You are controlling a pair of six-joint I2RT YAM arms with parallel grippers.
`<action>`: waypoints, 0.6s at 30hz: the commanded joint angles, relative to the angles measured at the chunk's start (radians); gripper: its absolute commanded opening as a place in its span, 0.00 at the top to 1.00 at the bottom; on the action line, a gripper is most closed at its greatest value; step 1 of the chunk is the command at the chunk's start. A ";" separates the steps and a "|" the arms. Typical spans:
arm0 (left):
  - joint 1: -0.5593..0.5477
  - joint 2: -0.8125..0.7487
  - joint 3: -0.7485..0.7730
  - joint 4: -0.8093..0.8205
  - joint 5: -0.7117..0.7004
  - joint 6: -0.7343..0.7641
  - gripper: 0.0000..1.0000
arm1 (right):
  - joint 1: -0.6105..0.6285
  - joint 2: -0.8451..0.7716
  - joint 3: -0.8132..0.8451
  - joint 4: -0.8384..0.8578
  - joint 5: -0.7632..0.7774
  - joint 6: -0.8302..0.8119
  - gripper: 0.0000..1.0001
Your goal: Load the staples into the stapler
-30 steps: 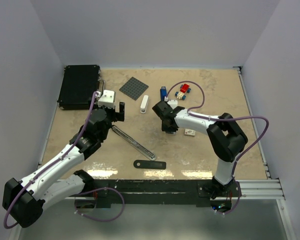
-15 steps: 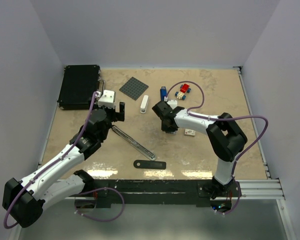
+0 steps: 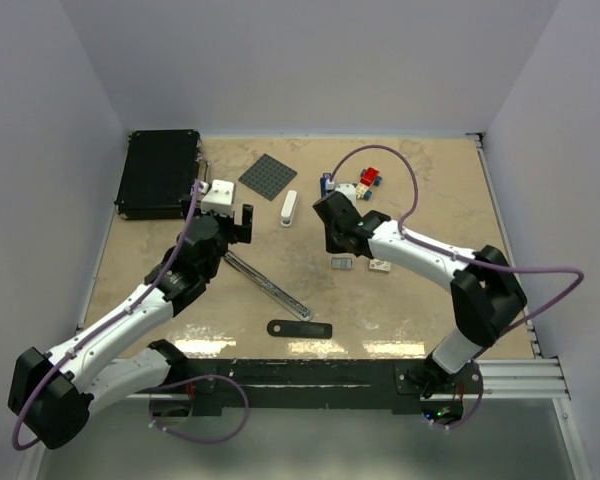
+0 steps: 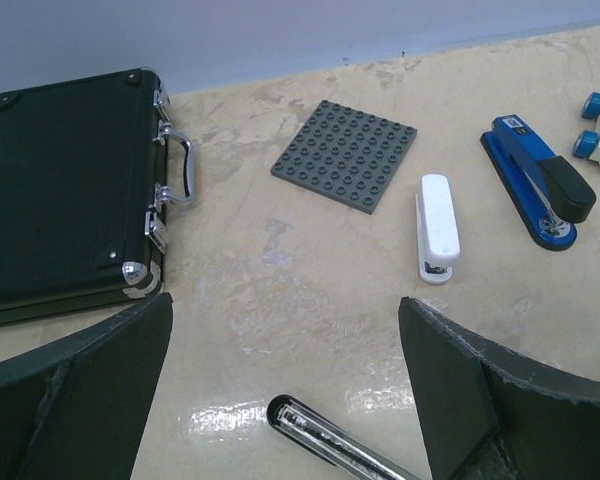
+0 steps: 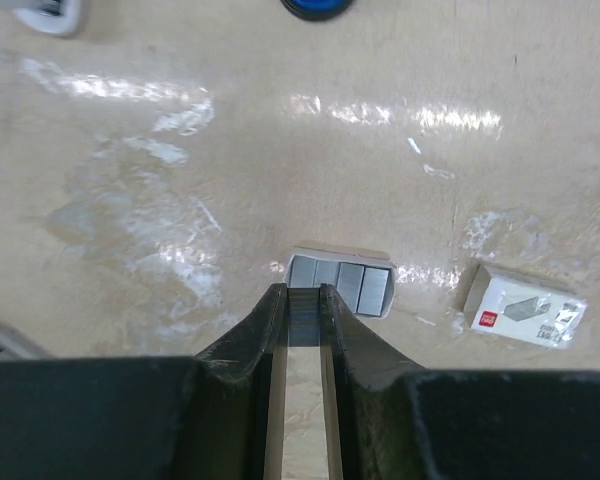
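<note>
The grey tray of staples (image 5: 355,288) lies near the middle of the surface (image 3: 450,190). Its white box (image 5: 525,310) lies just beside it, toward the right edge. My right end effector (image 5: 302,292) is narrow and pinches a grey strip of staples (image 5: 302,322) by the tray. My left end effector (image 4: 285,330) is wide open, toward the left edge

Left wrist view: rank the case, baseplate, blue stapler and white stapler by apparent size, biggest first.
1. Case, though part of it lies nearest the camera.
2. Baseplate.
3. Blue stapler.
4. White stapler, slimmer and shorter than the blue one.
</note>
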 commanded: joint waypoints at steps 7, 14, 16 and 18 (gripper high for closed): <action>0.063 0.000 -0.031 0.109 0.011 0.003 0.00 | 0.185 -0.162 -0.118 0.248 -0.181 -0.364 0.93; 0.103 0.003 -0.032 0.107 -0.003 -0.002 0.00 | 0.230 -0.183 -0.224 0.416 -0.380 -0.448 0.93; 0.106 0.004 -0.032 0.109 -0.003 -0.002 0.00 | 0.242 -0.180 -0.241 0.428 -0.405 -0.462 0.93; 0.112 0.009 -0.031 0.110 -0.003 0.001 0.00 | 0.250 -0.177 -0.249 0.439 -0.425 -0.482 0.93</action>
